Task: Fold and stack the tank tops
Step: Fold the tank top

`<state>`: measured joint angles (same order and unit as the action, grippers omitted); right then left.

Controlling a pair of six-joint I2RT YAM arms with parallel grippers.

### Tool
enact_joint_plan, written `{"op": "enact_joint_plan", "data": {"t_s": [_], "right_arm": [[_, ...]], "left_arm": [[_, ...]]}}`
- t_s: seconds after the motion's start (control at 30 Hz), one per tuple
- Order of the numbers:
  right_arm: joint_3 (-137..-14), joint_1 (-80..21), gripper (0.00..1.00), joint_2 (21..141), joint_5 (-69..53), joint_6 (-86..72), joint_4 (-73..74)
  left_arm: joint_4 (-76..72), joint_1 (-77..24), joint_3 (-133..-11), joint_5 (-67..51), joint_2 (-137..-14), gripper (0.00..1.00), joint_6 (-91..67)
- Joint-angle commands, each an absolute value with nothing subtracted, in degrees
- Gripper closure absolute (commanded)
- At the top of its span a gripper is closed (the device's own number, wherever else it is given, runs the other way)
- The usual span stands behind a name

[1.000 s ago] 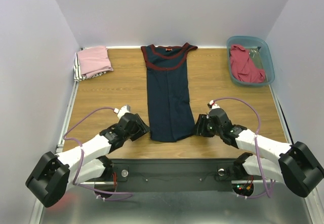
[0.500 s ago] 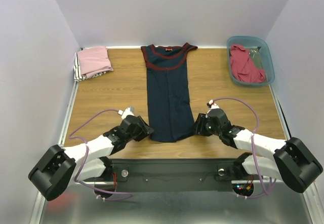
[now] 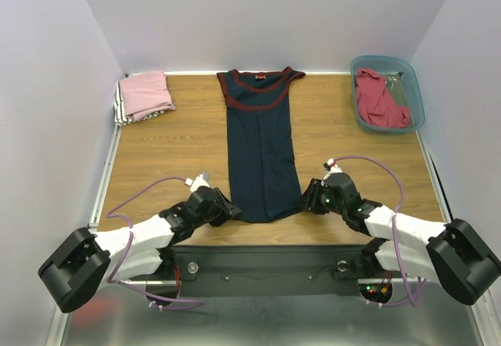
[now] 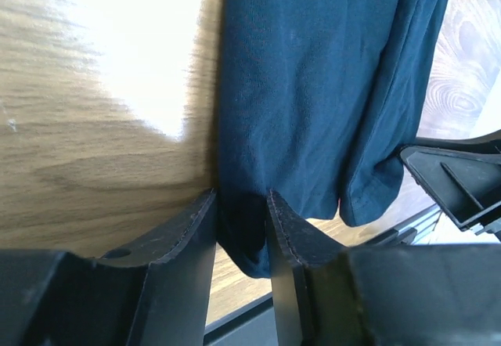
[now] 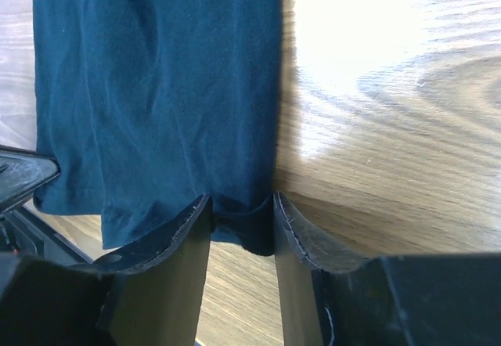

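A navy tank top (image 3: 261, 150) with maroon trim lies flat and lengthwise down the middle of the table, neck at the far end. My left gripper (image 3: 232, 209) is at its near left hem corner. In the left wrist view the navy cloth (image 4: 313, 88) bunches between the two fingers of that gripper (image 4: 241, 193), which stand apart. My right gripper (image 3: 307, 197) is at the near right hem corner. In the right wrist view, that gripper (image 5: 241, 197) straddles a fold of the hem (image 5: 156, 88), with a gap left. A folded pink tank top (image 3: 145, 93) sits far left.
A teal bin (image 3: 415, 88) at the far right holds a crumpled red tank top (image 3: 380, 99). The pink top rests on a striped folded cloth (image 3: 121, 111). The table's near edge and a black rail (image 3: 258, 264) run on the near side of both grippers.
The left gripper has slid inward, and both grippers are at the navy top's near hem corners. Their jaws have narrowed around the cloth. The top itself has barely shifted.
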<state>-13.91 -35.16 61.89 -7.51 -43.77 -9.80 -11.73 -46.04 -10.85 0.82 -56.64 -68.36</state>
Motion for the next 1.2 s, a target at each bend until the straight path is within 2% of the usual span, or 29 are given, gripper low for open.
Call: {"op": "enact_joint_plan", "data": {"t_s": [0.0,0.07,0.1,0.17,0.23,0.37,0.57,0.73,0.83,1.0,1.07,1.17], "right_arm": [[-14.32,-34.98,0.6,62.49,-10.19,-44.38,-10.9],[-14.68,-34.89,0.66,61.7,-10.81,-44.56,-10.81],[-14.85,-34.89,0.69,60.74,-11.59,-44.82,-10.64],[-15.38,-34.89,0.78,59.33,-12.56,-45.96,-10.02],[-16.08,-35.07,0.9,56.45,-13.18,-46.58,-6.78],[-18.01,-36.12,0.99,48.9,-13.53,-47.9,4.0],[-22.31,-40.94,1.0,39.21,-12.84,-50.96,16.86],[-25.05,-52.54,1.0,35.33,-7.49,-56.24,23.02],[-26.1,-58.7,1.0,35.24,-1.77,-59.41,24.08],[-30.92,-59.85,1.0,40.15,9.19,-57.32,24.43],[-33.74,-59.77,0.99,45.14,12.99,-55.12,24.35],[-39.98,-58.28,1.0,54.01,17.4,-51.26,24.26]], "left_arm": [[-7.74,-47.37,-11.69,0.79,-57.48,0.65,-68.91],[-7.82,-47.99,-12.04,0.7,-57.39,0.74,-68.99],[-7.74,-48.34,-12.56,0.44,-56.96,0.88,-68.82],[-7.56,-48.52,-13.01,0.35,-56.52,1.0,-68.03],[-6.86,-49.22,-14.06,-1.75,-55.12,1.0,-67.76],[-1.78,-51.5,-16.16,-2.11,-50.9,1.0,-68.64],[8.59,-56.59,-18.89,-0.79,-43.52,1.0,-70.48],[13.44,-62.65,-19.07,1.56,-38.24,1.0,-75.66],[14.68,-67.04,-18.81,3.16,-36.39,1.0,-79.62],[13.8,-67.42,-21.96,8.34,-37.53,1.0,-78.06],[10.22,-63.04,-23.02,8.36,-39.8,1.0,-74.9],[4.68,-52.84,-24.43,1.34,-44.81,1.0,-67.52]]}}
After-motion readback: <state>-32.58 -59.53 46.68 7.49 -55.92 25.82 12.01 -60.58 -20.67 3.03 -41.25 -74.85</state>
